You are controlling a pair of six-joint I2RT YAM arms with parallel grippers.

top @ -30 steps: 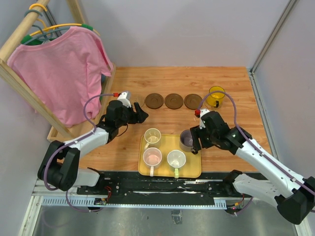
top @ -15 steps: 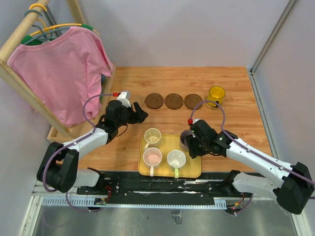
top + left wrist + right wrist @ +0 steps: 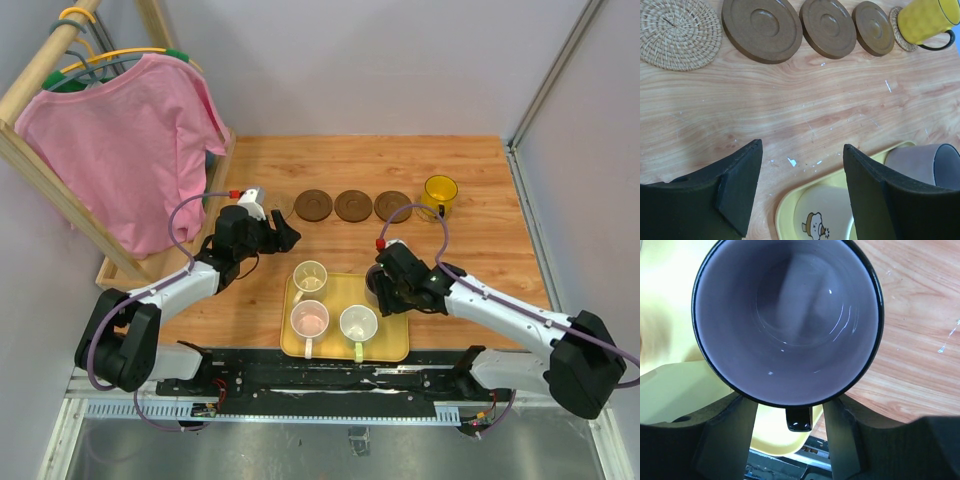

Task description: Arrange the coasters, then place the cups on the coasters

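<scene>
Right gripper is closing, fingers straddling the handle of the purple cup with gaps either side; cup is sitting at the tray's 2 o'clock corner. Left gripper is hovering released, empty, coasters lying at its 12 o'clock.

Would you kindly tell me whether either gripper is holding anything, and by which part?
Nothing is held yet. The right gripper straddles the purple cup's handle, with a gap on each side; the left gripper stands open and empty.
</scene>
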